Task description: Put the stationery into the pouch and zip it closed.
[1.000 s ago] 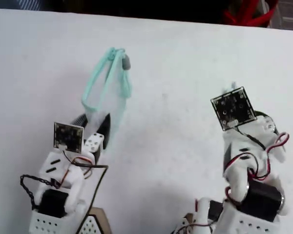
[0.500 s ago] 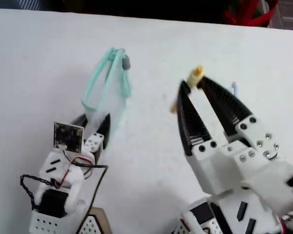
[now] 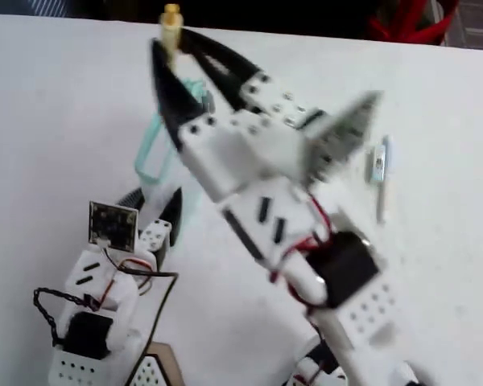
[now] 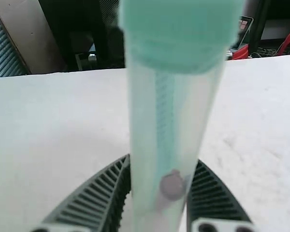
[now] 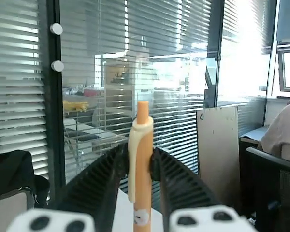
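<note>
A see-through pouch point(image 3: 147, 153) with mint green edging lies on the white table, its long side running away from the left arm. My left gripper point(image 3: 157, 207) is shut on the pouch's near end; from the left wrist the pouch point(image 4: 174, 121) stands between the ribbed fingers point(image 4: 101, 198). My right gripper point(image 3: 174, 42) is raised over the pouch's far end, shut on an orange and cream pen point(image 3: 171, 18). In the right wrist view the pen point(image 5: 141, 159) stands upright between the black fingers point(image 5: 106, 179). The right arm hides much of the pouch.
A small white and blue item point(image 3: 380, 167) lies on the table at the right. Red objects point(image 3: 406, 24) sit beyond the table's far edge. Both arm bases stand at the near edge.
The right arm has lifted off the table at the right and swung left and away with the pen, ending above the pouch. The left arm and pouch have not moved.
</note>
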Motion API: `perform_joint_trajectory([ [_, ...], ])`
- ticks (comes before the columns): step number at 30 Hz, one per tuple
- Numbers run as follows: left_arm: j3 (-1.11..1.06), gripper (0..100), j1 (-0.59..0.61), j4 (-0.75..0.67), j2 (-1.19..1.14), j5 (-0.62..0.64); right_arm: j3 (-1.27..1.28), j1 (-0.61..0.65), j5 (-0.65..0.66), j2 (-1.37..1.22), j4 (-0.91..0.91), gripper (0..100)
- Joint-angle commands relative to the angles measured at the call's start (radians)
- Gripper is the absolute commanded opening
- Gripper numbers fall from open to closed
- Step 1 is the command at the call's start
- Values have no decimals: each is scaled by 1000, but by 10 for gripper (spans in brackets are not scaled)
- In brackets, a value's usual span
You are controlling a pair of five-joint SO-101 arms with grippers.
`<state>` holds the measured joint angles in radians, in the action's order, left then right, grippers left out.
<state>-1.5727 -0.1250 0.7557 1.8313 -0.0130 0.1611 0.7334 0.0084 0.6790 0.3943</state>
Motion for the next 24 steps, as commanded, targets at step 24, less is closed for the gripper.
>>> perform_joint_trajectory([
  [24, 8, 172, -2, -12, -7, -11, 410, -47, 193, 90, -18, 19],
])
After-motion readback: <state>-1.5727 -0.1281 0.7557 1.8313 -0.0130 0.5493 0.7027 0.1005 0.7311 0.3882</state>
